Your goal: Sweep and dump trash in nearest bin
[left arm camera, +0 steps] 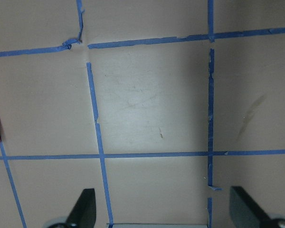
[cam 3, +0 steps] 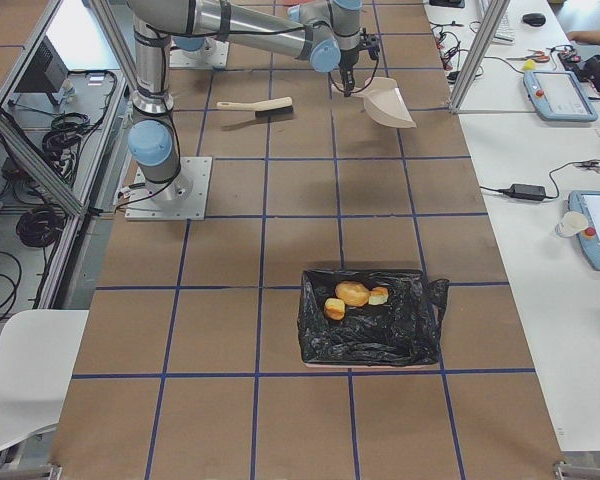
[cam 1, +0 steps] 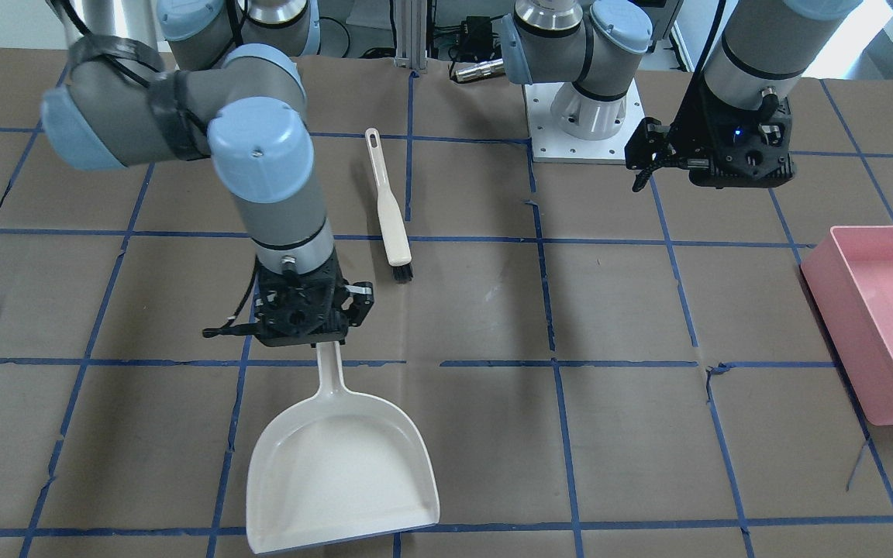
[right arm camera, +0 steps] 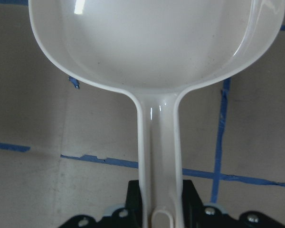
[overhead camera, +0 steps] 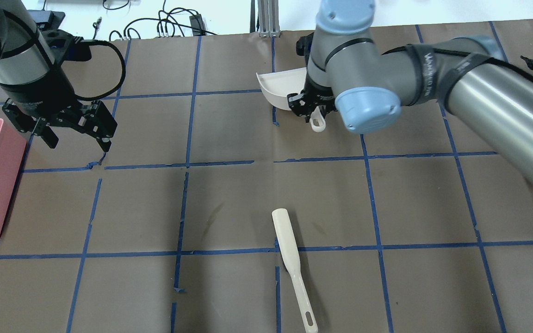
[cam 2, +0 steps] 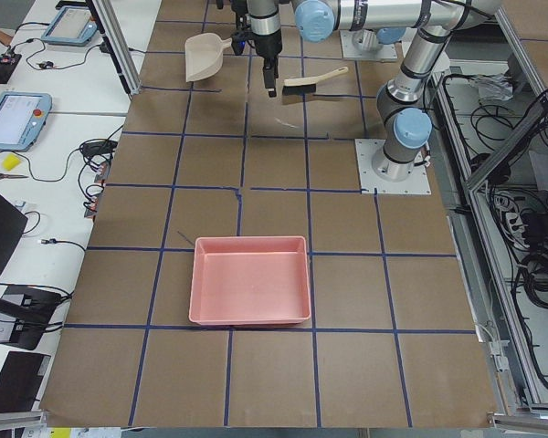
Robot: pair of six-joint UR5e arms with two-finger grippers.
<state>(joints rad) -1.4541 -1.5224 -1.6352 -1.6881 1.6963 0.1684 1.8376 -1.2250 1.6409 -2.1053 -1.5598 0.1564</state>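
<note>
Seemingly nearly done: the tan potato-shaped lump (cam 3: 352,293) and two pale spongy chunks (cam 3: 335,309) lie in the black-lined bin (cam 3: 420,340), my right end effector (cam 1: 321,335) grips the empty white plastic dustpan (cam 1: 338,465), my left end effector (left arm camera: 166,211) gapes wide.

Robotics lab: tape-gridded table (cam 2: 347,274), teach pendant (cam 2: 14,119), cables (cam 2: 539,265), aluminium frame (cam 2: 117,46).

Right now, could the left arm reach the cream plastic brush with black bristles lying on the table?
Probably yes: the left gripper hangs open and empty, the cream brush lies uncovered, and nothing stands between them.
</note>
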